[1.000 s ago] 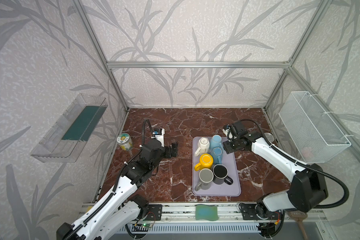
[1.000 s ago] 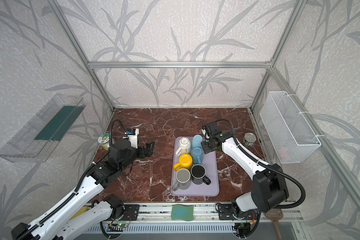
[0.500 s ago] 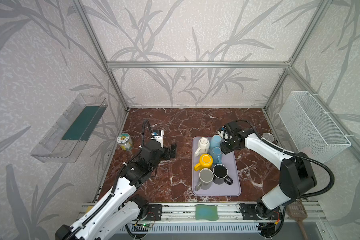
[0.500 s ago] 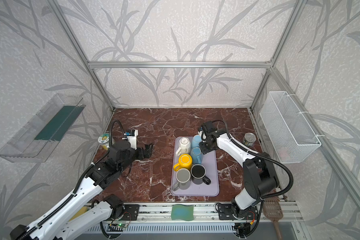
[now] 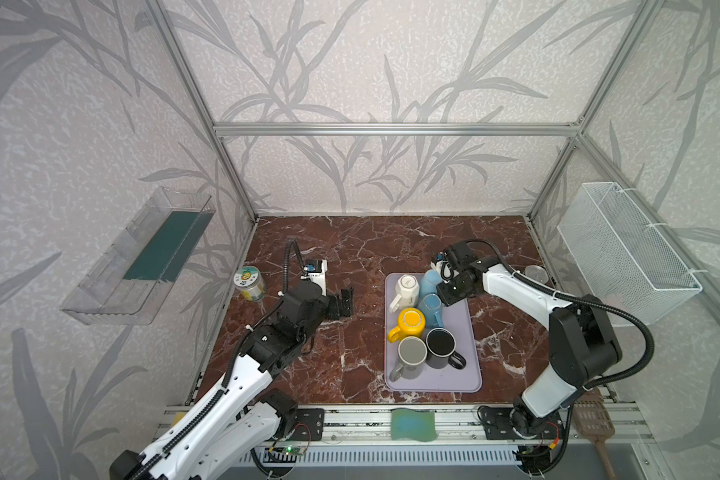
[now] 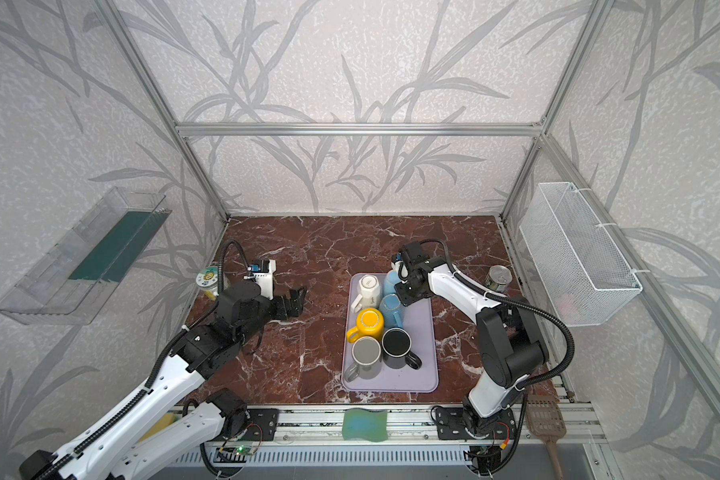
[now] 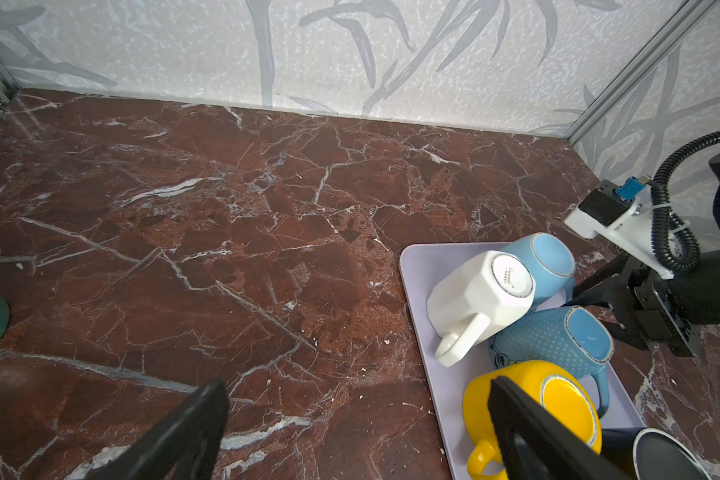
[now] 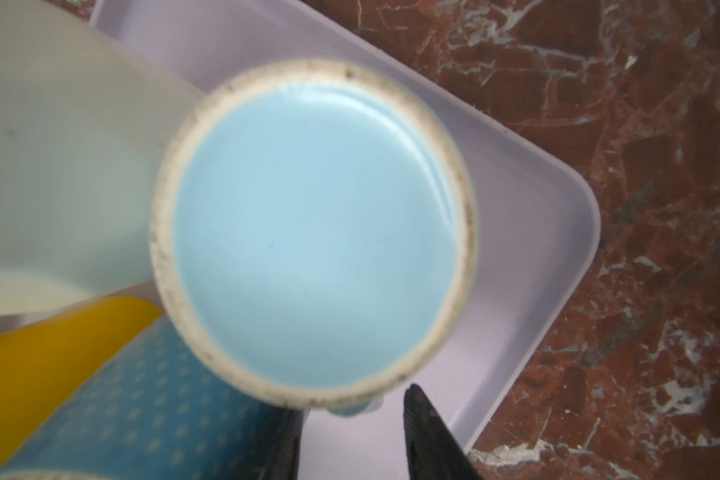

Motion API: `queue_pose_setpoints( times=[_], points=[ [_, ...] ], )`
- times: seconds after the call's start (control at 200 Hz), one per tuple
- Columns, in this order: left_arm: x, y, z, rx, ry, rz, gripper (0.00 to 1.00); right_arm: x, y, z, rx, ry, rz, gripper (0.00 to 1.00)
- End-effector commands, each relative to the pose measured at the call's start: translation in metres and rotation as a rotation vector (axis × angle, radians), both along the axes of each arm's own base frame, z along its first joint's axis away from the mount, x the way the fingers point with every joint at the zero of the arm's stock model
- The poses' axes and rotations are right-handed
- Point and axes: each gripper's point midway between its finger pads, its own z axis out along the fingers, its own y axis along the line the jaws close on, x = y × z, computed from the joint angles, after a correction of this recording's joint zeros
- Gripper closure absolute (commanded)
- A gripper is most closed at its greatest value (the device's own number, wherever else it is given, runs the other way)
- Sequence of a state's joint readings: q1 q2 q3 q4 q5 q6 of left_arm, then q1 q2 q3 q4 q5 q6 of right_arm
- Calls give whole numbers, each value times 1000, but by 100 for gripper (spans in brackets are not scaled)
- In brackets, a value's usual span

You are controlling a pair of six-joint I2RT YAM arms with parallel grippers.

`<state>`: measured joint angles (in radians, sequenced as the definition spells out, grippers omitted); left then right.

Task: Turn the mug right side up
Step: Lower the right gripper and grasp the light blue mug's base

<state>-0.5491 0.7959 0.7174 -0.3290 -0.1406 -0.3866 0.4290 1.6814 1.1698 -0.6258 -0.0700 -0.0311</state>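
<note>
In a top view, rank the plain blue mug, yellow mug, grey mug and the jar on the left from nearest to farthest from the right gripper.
1. Plain blue mug, back of the tray, right beside the right gripper.
2. Yellow mug, middle of the tray.
3. Grey mug, front of the tray.
4. Jar, far left, off the tray.

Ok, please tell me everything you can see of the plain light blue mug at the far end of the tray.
The plain light blue mug looks like glazed ceramic. It stands upside down, its base up, ringed by an unglazed speckled foot, in a far corner of the lilac tray. The upside-down white mug stands beside it. The right gripper straddles what seems its handle.
</note>
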Motion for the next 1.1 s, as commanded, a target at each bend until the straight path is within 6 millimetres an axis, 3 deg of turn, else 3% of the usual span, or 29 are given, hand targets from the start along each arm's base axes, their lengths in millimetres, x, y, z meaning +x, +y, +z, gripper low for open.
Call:
queue_pose_setpoints(
  times=[0.0,0.19,0.53,0.85,1.095],
  points=[
    [-2,4,8,-16,-13,20,1,10,6,5,18,-20,11,74],
    [-4,6,9,-19,-18,25,1,13,-3,4,-3,-21,-24,100],
    [-7,7,10,-10,-22,21,1,12,-25,3,-68,-19,-74,100],
    [-6,7,10,-6,-23,19,1,11,-25,6,-68,-3,-82,63],
    [-5,6,11,-3,-27,17,1,14,-22,7,-62,-9,-84,60]
  ],
)
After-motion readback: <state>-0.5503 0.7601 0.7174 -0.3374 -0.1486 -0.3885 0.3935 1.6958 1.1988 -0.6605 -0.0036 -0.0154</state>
